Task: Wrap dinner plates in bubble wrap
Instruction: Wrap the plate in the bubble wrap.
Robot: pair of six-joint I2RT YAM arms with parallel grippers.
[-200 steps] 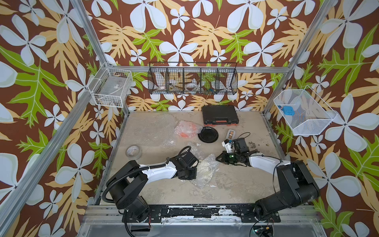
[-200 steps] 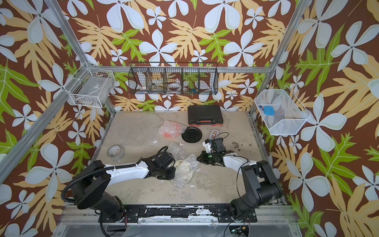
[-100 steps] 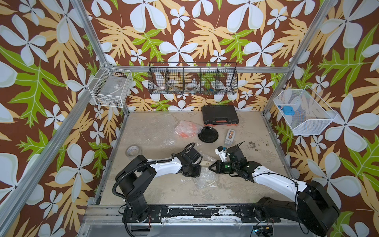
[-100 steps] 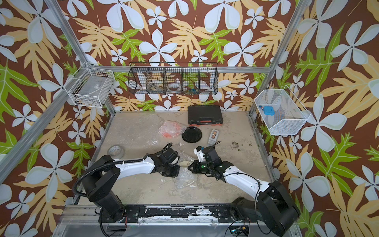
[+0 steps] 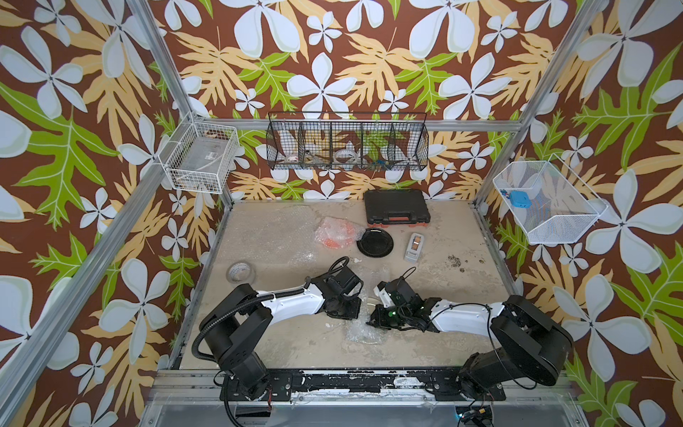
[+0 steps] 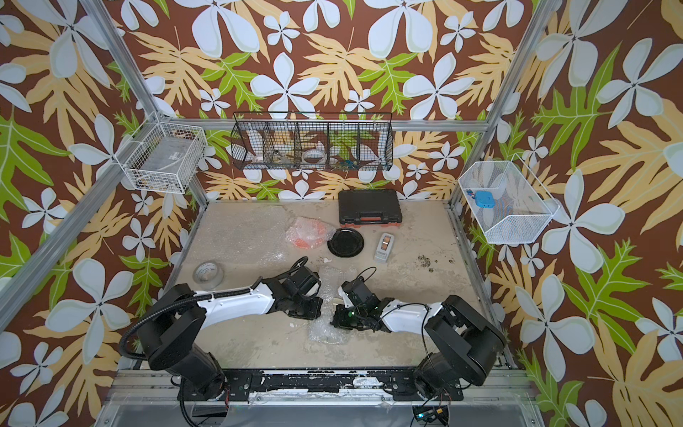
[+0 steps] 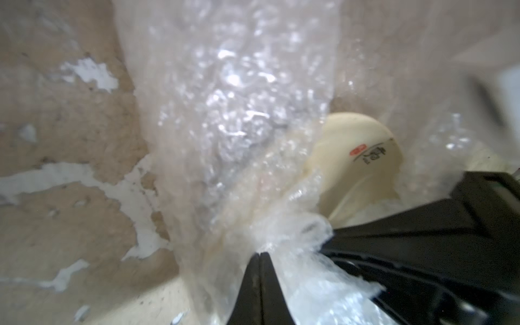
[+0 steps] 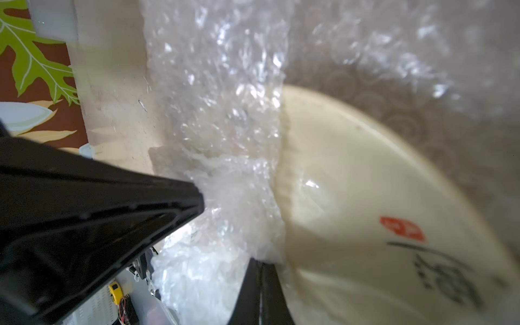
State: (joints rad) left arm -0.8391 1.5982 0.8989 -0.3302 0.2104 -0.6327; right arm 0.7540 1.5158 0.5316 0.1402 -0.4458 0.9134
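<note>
1. My left gripper (image 7: 260, 254) has its jaws pressed together on a bunched fold of the clear, shiny bubble wrap (image 7: 233, 126); the right gripper (image 8: 259, 261) is clamped on the same sheet
2. The round cream plate (image 8: 351, 197), with dark marks and a red stamp, sits partly inside that wrap between the two grippers, at lower centre of the worn beige table (image 5: 295, 351) in a top view
3. Since a second ago, the right gripper has shifted left and lower in frame, nearer the left one; the bundle between them looks narrower
4. Half a second ago the right arm was raised high; its elbow is folded back at lower right now
5. Unmoved at upper centre: the wrapped glossy orange plate (image 5: 334, 234), just beside the bare black plate (image 5: 375, 242)
</note>
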